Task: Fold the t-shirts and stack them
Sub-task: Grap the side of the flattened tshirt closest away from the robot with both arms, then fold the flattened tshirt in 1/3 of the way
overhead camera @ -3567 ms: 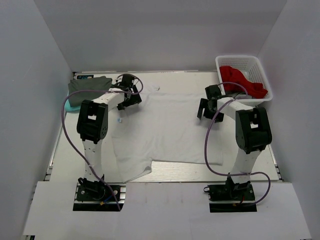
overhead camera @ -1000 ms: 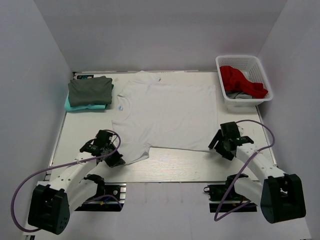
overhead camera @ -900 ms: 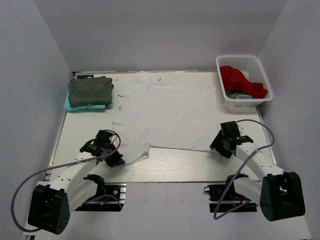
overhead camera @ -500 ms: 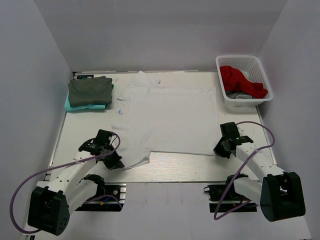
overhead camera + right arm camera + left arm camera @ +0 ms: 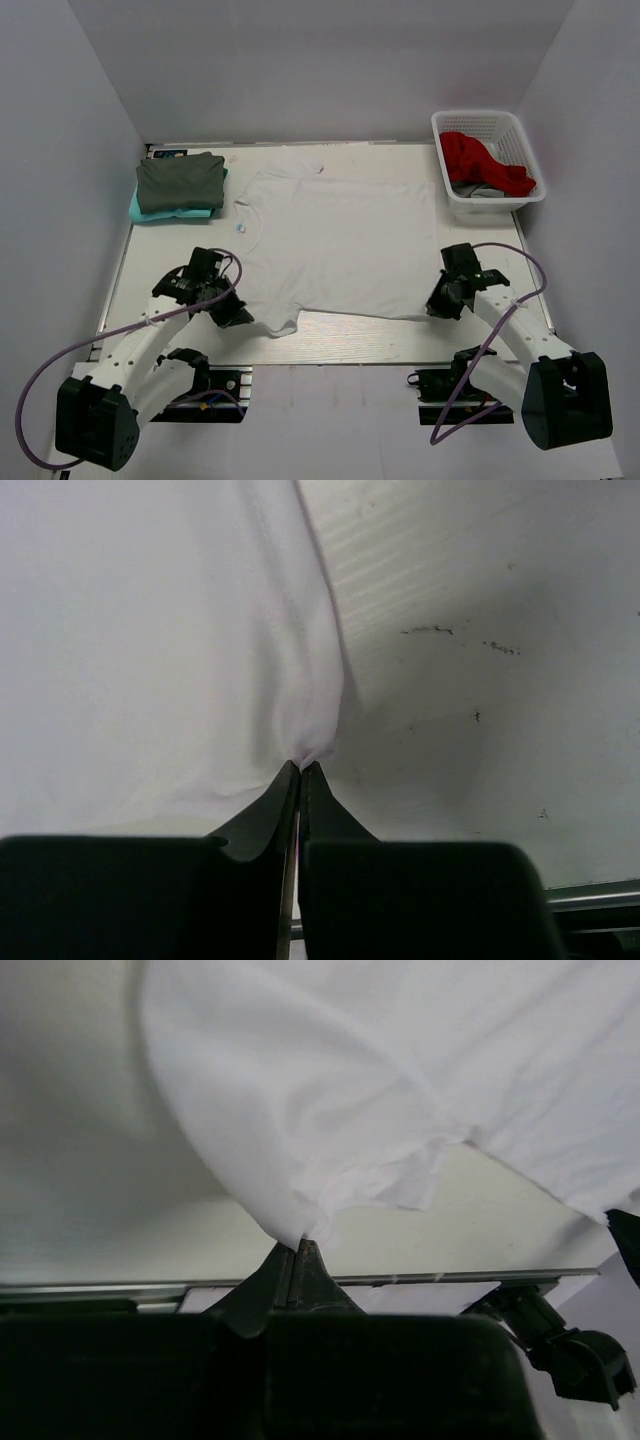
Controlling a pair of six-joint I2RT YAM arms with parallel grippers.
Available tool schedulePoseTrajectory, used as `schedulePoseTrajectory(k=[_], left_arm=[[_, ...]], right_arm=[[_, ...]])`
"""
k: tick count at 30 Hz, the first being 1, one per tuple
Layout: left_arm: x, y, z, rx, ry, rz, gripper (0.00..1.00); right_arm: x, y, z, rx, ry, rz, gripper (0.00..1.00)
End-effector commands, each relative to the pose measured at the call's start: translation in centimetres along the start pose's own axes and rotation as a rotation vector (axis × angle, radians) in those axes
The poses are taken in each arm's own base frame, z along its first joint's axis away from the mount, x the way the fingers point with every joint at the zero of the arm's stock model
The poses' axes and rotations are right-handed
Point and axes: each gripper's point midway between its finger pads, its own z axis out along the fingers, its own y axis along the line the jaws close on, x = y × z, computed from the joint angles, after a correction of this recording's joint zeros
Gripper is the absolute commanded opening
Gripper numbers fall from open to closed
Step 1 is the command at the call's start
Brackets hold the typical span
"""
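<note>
Since my left tool is clamped on the near sleeve of the plain white cloth t-shirt spread on the worktop, and my right tool on its hem corner, I should lift both evenly, cloth taut. The folded dark grey t-shirt atop the teal t-shirt lies far left and the white plastic basket far right; neither obstructs.

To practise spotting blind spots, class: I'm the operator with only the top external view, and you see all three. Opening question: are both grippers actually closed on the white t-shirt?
Observer: The left wrist view shows the left gripper shut on a fold of the white t-shirt.
Operator: And the right one?
Observer: The right gripper is shut on the shirt's edge; the cloth puckers where it pinches.
Operator: Anything beside it?
Observer: Small dark scuff marks on the table to the right of the cloth.
</note>
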Motion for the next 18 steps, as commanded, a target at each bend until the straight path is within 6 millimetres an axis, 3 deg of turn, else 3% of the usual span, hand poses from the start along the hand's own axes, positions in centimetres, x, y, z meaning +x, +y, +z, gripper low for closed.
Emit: schedulePoseTrajectory(k=[1, 7, 13, 18], left_arm=[[-2.9, -4.7, -1.4, 0.144, -0.094, 0.093, 0.0], [-6.3, -8.3, -2.2, 0.203, -0.169, 0.12, 0.0], [-11.9, -12.5, -3.1, 0.175, -0.294, 0.144, 0.0], [-15.8, -14.3, -3.0, 0.138, -0.376, 0.126, 0.0]], right_arm=[[-3.1, 2.8, -2.0, -0.084, -0.077, -0.038, 0.0], [-6.4, 4.4, -3.5, -0.082, -0.145, -0.063, 0.0], [-9.8, 6.3, -4.3, -0.068, -0.188, -0.082, 0.0], [-12.5, 6.8, -4.4, -0.009, -0.228, -0.08, 0.0]])
